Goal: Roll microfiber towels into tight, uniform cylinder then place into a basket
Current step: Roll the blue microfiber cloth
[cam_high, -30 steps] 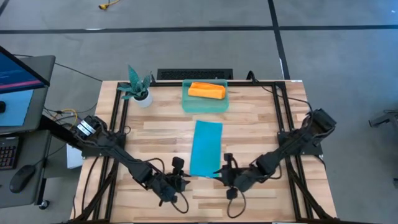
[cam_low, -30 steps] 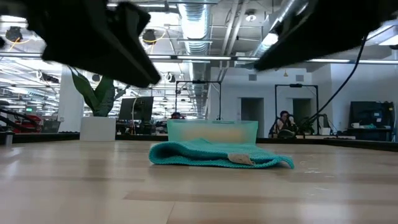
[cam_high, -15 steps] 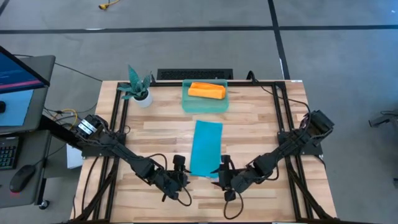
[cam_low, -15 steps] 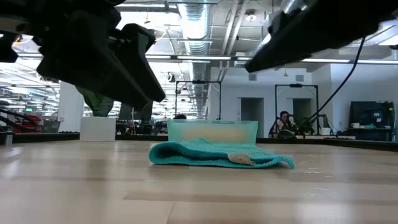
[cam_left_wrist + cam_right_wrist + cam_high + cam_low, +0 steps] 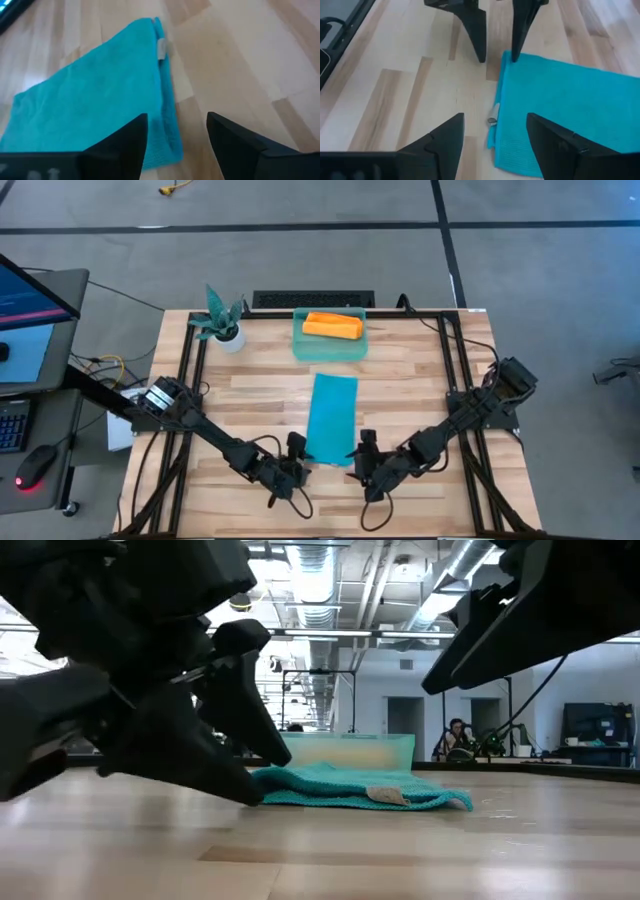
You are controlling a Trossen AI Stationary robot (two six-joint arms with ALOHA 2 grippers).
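Two hands flank the near short edge of the teal towel point(image 5: 331, 418), which lies flat on the surface point(image 5: 420, 395) with its long axis running from the hands toward the basket point(image 5: 330, 344). Left of the towel's near edge, the left hand point(image 5: 294, 465) sits low by the near-left corner, its fingers spread open with that corner just ahead of them, as the left wrist view shows. Right of the same edge, the right hand point(image 5: 364, 465) hovers by the near-right corner, likewise open, the towel's edge and its small tag point(image 5: 493, 114) lying between and ahead of its fingers. Neither hand grips cloth yet. The left hand is nearer the towel than the right, and the coming move likely calls for pinching the near edge and rolling it away, along the long axis, toward the basket. Beyond the towel's far edge, the basket already holds the rolled orange towel point(image 5: 332, 326).
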